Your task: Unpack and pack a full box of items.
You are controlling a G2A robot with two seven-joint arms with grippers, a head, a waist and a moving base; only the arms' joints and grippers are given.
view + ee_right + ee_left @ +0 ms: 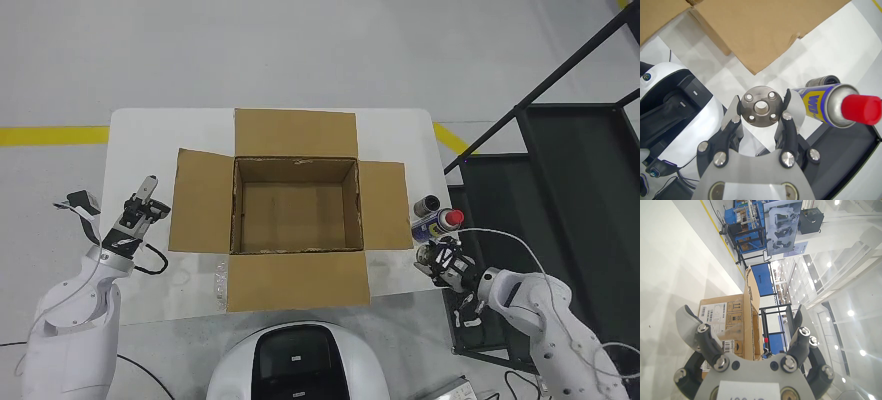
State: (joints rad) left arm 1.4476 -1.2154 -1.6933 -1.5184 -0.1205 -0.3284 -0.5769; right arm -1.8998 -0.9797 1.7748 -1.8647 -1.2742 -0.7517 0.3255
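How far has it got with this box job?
The box looks emptied: its floor is bare. A spray can and a metal cylinder sit on the table beside it. The right gripper grips a metal flange near them; the left gripper is open, holding nothing. Packing everything back seems left to do.

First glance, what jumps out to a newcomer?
The open cardboard box in the middle of the table, flaps spread and its bottom bare. At the table's right edge the right pincer grips a round metal flange, beside a blue-and-yellow spray can with a red cap. The left pincer hangs open left of the box.
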